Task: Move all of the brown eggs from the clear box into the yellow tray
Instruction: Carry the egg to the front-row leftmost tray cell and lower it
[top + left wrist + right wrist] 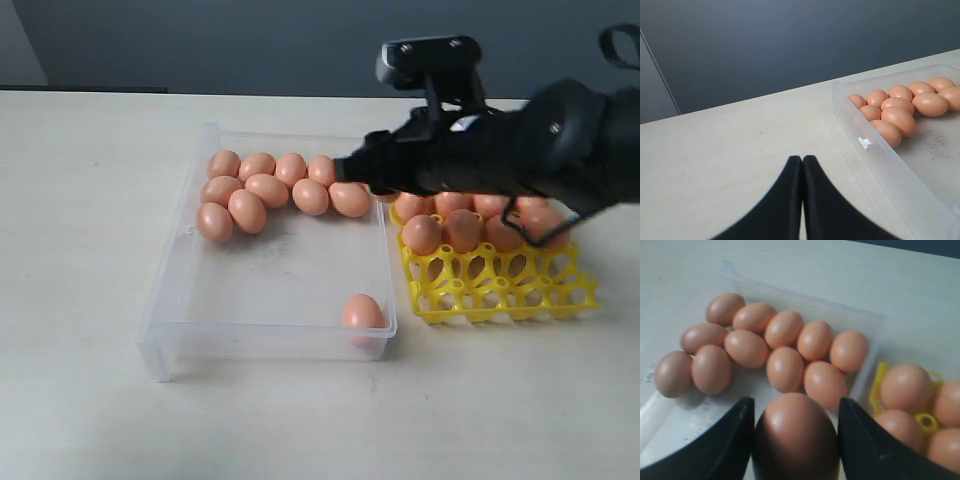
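Clear box (270,343): one, transparent plastic, low-walled.
Brown eggs (267,190): smooth matte ovals; eleven bunched at the box's far end, a lone egg (362,312) in a near corner.
Yellow tray (500,295): one pegged cup grid beside the box, partly filled; the arm (520,150) hides the count.
Right tool (796,407): clamped on a held egg (795,440).
Left tool (802,160): fingers together, above the table (715,160).

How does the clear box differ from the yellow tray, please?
The clear box is transparent with a flat floor; the yellow tray is an opaque grid of cups. The box looks larger than the tray. The box's eggs lie loose on their sides, while the tray's eggs sit in cups. Both are rectangular and hold brown eggs.
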Robot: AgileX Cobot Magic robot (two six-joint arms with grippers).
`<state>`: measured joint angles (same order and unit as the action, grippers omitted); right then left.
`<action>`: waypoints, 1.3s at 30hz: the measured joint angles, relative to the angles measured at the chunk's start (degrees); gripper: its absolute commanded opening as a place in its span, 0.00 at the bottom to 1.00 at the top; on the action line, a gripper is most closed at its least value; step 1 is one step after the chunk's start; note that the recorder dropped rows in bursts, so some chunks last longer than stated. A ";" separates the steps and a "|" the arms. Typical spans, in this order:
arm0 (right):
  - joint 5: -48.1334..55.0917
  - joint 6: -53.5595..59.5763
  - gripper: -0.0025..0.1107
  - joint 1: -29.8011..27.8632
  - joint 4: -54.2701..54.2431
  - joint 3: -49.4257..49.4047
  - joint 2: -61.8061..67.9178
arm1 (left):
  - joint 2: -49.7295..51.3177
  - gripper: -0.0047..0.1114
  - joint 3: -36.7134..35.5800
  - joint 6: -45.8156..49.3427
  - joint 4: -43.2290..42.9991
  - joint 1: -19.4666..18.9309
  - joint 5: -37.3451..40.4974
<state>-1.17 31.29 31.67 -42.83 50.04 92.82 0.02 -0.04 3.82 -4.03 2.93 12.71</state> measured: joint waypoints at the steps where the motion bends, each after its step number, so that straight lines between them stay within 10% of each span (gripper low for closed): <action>1: -2.97 -0.12 0.02 0.00 -0.50 -3.63 -2.08 | 0.00 0.04 0.00 0.00 0.00 0.00 0.00; 32: -16.43 -19.93 0.02 0.00 12.50 -17.21 0.61 | 0.00 0.04 0.00 0.00 0.00 0.00 0.00; 39: -13.46 -19.93 0.45 0.00 12.50 -17.21 0.61 | 0.00 0.04 0.00 0.00 0.00 0.00 0.00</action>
<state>-14.63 11.36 31.67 -30.33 32.82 93.43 0.02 -0.04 3.82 -4.03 2.93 12.71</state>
